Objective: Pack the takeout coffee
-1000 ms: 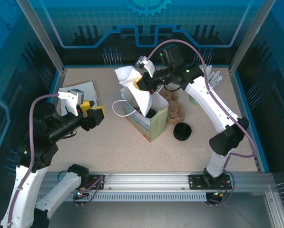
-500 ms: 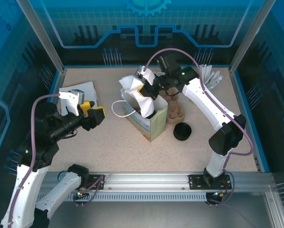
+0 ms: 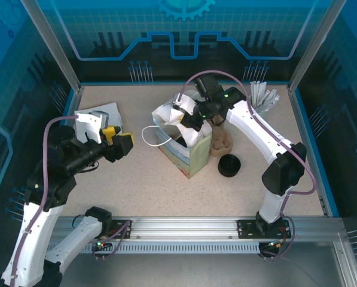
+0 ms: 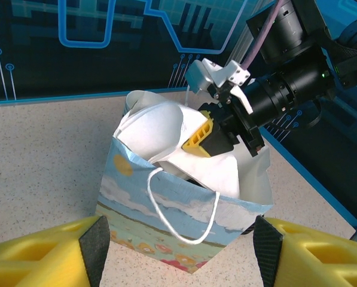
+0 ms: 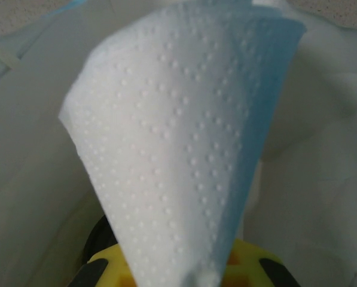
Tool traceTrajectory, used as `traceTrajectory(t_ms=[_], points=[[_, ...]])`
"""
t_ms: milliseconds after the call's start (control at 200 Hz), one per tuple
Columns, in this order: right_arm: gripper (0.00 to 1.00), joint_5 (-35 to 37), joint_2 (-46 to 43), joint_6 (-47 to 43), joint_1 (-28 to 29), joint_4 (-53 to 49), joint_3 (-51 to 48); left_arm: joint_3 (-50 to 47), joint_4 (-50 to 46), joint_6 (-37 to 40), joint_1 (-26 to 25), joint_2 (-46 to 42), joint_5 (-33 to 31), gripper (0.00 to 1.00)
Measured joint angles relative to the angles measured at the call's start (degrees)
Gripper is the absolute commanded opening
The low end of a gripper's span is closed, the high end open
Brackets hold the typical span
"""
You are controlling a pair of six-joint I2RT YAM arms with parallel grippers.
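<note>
A paper bag (image 3: 189, 160) printed with sky and flowers stands open mid-table, its white cord handle hanging down its left face. My right gripper (image 3: 188, 119) is at the bag's mouth, shut on a white embossed napkin (image 3: 168, 113) that drapes over the opening. In the right wrist view the napkin (image 5: 178, 149) rises from the right gripper (image 5: 178, 269). The left wrist view shows the bag (image 4: 178, 221), the napkin (image 4: 160, 125) and the right gripper (image 4: 205, 134) above it. My left gripper (image 3: 122, 144) hangs open left of the bag, touching nothing. The coffee is hidden.
A brown cardboard cup carrier (image 3: 221, 141) lies right of the bag, with a black round lid (image 3: 229, 165) in front of it. A stack of napkins (image 3: 106, 111) lies at the back left. Thin packets (image 3: 264, 94) lie by the back right wall.
My right gripper has come down with the napkin, bringing it from above the bag onto the bag's mouth. The left arm has barely moved.
</note>
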Motion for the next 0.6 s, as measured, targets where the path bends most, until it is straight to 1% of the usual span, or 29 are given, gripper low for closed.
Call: traceTrajectory(t_ms=[60,175,305,520,600], points=[[0.14,1.05,0.35,-0.72,0.46,-0.55,0.00,0.00,0.22,0.00,0.00,0.15,0.00,0.68],[0.28,2.19,1.11,-1.49,0.90,-1.38,0.00,0.00,0.39,0.00,0.00,0.22,0.00,0.68],[0.35,2.67,1.22,-1.27,0.92,-2.36,0.59,0.00,0.46,-0.02,0.00,0.48,0.00,0.68],[0.52,4.28,-0.17,-0.33,0.92,-3.56,3.50,0.00,1.62,-1.09,0.00,1.27,0.00,0.69],[0.53,4.61,-1.92,0.22,0.92,-3.63,3.54,0.00,2.12,-1.53,0.00,1.40,0.00,0.69]])
